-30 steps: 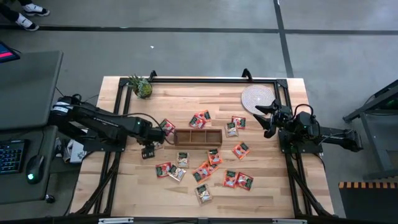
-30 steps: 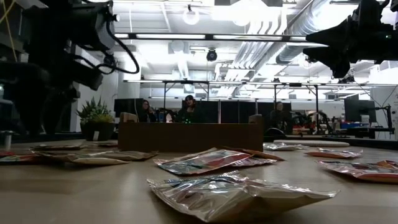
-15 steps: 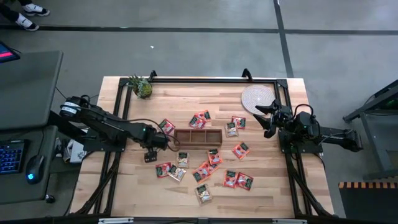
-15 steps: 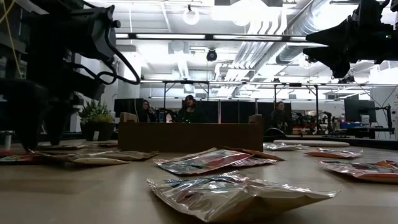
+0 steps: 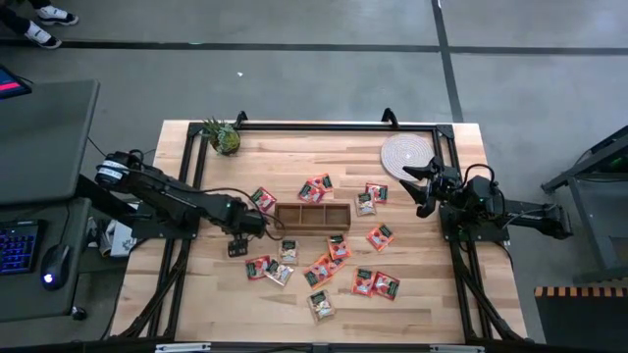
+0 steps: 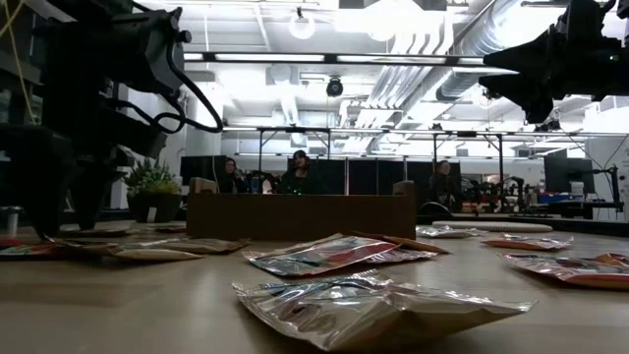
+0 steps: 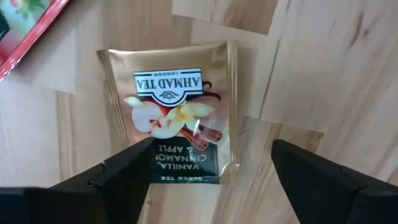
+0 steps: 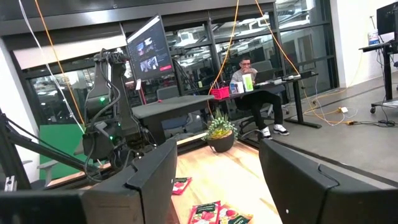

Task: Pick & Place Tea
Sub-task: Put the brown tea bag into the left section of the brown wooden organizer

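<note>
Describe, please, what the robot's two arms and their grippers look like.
Both arms are dark, jointed and tubular. The left arm has a pale band near its base and a thin black cable looping alongside it. The left gripper and right gripper each show two broad, flat, matte black fingers.

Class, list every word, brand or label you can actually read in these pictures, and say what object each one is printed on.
"AHMAD TEA" and, smaller, "LONDON": on the gold tea sachet in the left wrist view, seen upside down.
"VANILLA, CINNAMON & APPLE": on the same sachet's dark band.
A smaller line beneath that is too small to read.
The print on the other sachets on the table and on the monitor in the room is too small to read.
</note>
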